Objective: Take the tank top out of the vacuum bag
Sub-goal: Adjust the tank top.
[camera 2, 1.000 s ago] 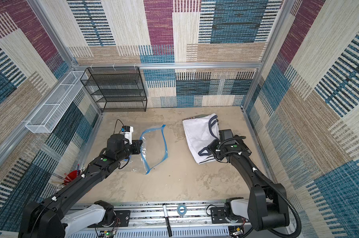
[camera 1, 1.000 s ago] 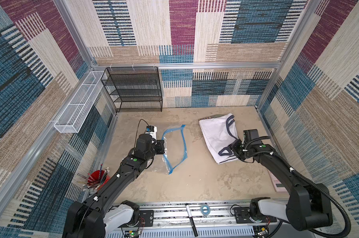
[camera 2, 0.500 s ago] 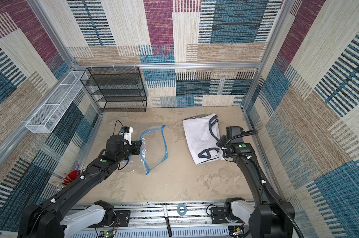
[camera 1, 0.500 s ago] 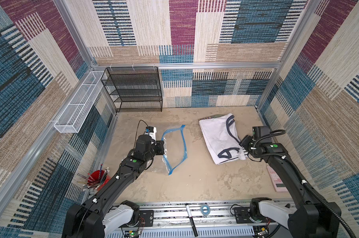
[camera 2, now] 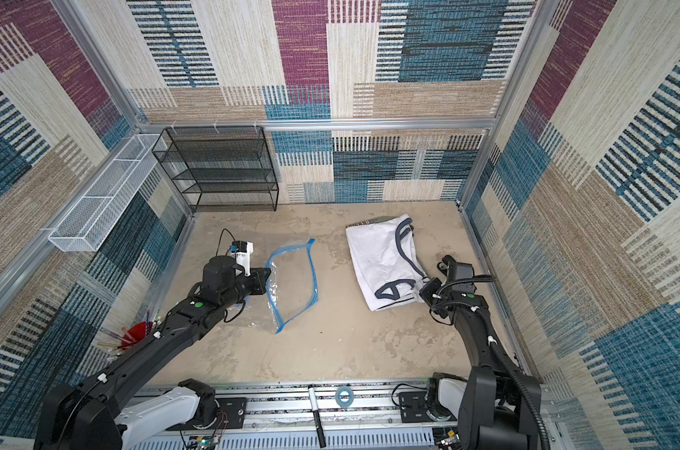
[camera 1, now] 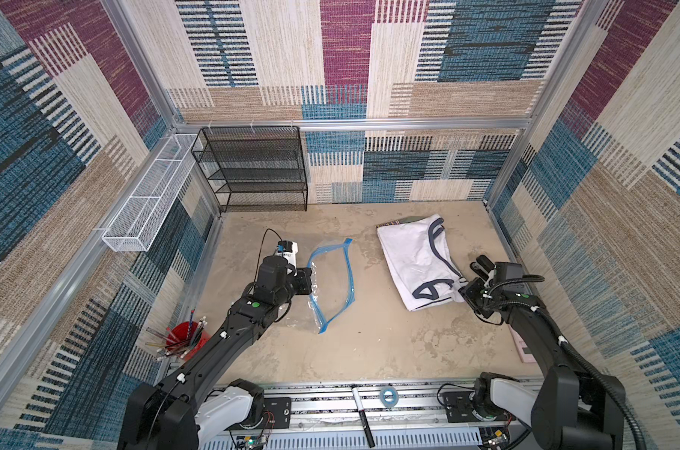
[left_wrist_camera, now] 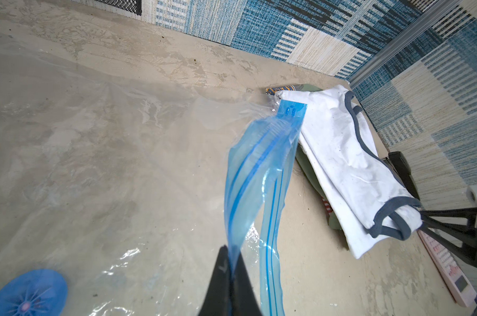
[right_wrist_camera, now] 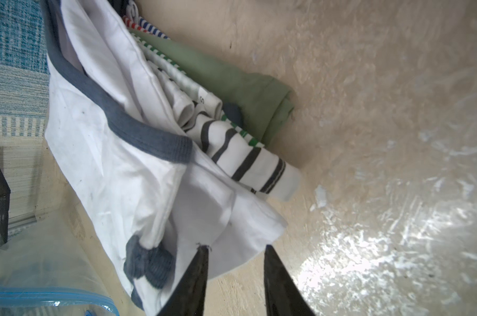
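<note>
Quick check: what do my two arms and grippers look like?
The left arm and right arm are black, with white base housings, white cable clips, a green dot each and looping black cables. The left gripper and right gripper have slim black tapered fingers.

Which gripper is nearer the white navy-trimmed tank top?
Right. The right gripper is open at a corner of the white tank top; the left gripper is apart, shut on the blue zip strip of the clear plastic vacuum bag.

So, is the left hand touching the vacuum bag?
Touching. The left wrist view shows the left hand pinched shut on the vacuum bag, at its blue zip strip.
</note>
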Motion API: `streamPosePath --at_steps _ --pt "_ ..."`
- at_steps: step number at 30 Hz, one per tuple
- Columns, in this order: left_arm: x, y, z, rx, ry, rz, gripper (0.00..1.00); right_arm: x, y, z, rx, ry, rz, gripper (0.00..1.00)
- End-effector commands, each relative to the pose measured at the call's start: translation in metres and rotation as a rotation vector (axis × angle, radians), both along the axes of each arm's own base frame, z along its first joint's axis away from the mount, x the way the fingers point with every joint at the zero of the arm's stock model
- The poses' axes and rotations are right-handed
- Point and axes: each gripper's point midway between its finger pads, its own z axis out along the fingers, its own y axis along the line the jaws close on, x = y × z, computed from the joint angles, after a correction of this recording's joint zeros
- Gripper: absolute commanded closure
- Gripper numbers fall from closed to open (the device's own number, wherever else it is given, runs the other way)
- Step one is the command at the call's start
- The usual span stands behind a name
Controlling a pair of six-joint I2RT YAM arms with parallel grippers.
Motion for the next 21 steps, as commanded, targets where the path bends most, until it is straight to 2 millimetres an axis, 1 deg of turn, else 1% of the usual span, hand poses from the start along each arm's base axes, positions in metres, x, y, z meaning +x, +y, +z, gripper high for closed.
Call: streamPosePath --at_steps 1,6,10,13,15,21 --pt "0.0 0.002 0.003 0.007 -0.008 0.005 1.0 0.021 -0.005 0.011 -0.034 -0.07 0.02 0.64" --pt "-0.001 0.005 0.004 0.025 -0.01 0.013 1.0 0.026 -0.014 0.005 -0.088 -0.061 0.012 0.64" --pt "0.0 0.006 0.006 0.027 -0.012 0.015 1.0 0.027 -0.02 -0.002 -0.123 -0.041 0.01 0.64" --pt "0.001 0.005 0.007 0.028 -0.013 0.013 1.0 0.028 -0.017 -0.008 -0.113 -0.041 0.032 0.65" --pt "0.001 0.005 0.006 0.03 -0.011 0.016 1.0 0.03 -0.014 -0.011 -0.103 -0.047 0.043 0.67" --pt "0.001 0.006 0.006 0.033 -0.008 0.015 1.0 0.03 -0.014 -0.018 -0.108 -0.044 0.051 0.71"
